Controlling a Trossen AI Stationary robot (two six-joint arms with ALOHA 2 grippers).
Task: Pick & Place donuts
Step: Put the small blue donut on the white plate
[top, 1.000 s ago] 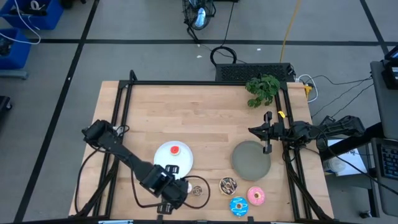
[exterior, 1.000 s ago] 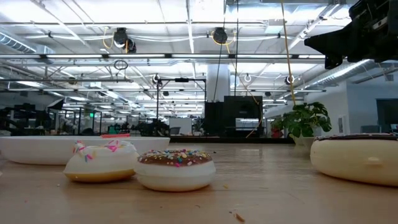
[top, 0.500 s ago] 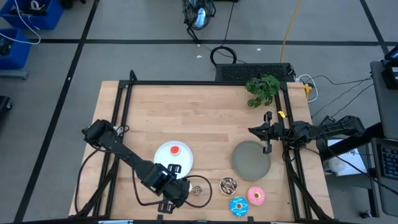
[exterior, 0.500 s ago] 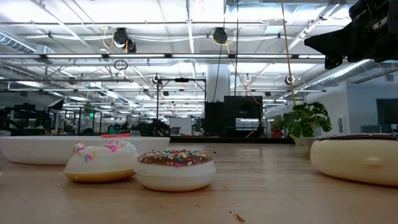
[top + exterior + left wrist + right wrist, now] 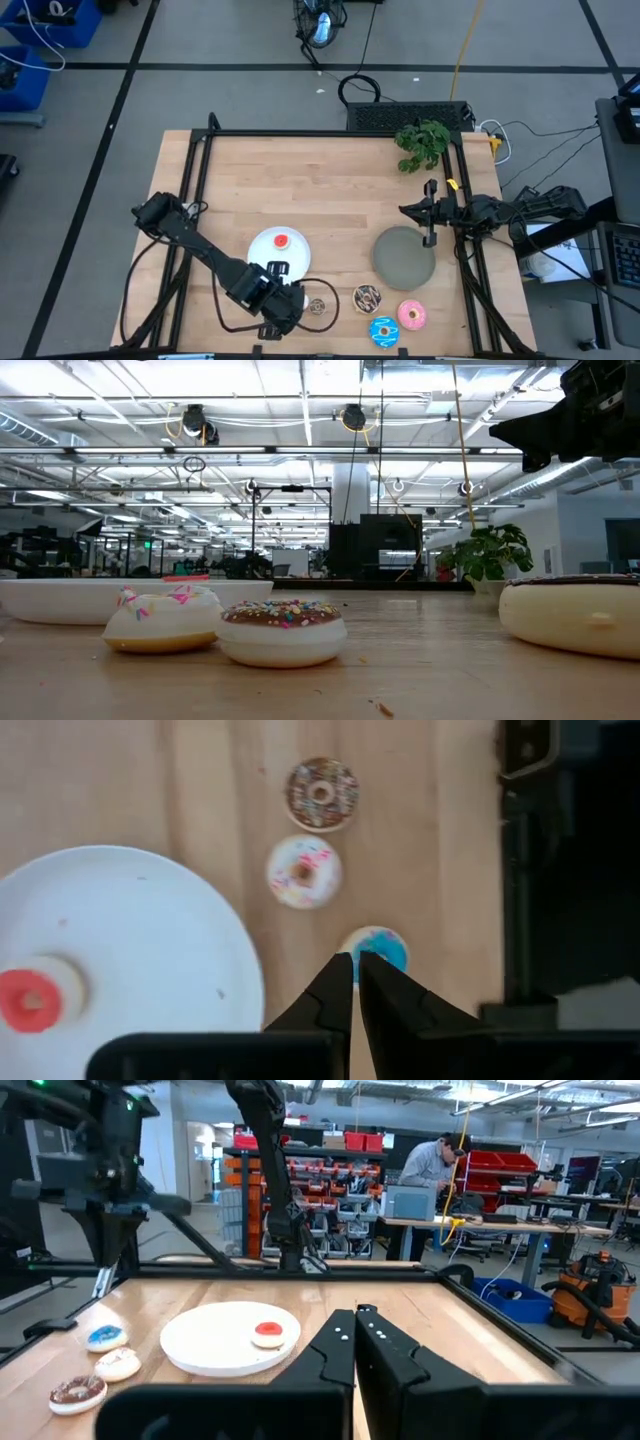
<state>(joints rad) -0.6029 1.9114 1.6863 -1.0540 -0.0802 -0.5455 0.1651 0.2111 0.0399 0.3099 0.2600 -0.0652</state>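
- The left gripper is hovering clenched and empty just off the white plate, above a blue donut.
- A red donut is sitting on that plate.
- Chocolate-sprinkled, blue and pink donuts are lying right of the plate on the table.
- The right gripper is waiting clenched in the air just behind the grey plate.

red donut on white plate, sprinkled donuts flat on table
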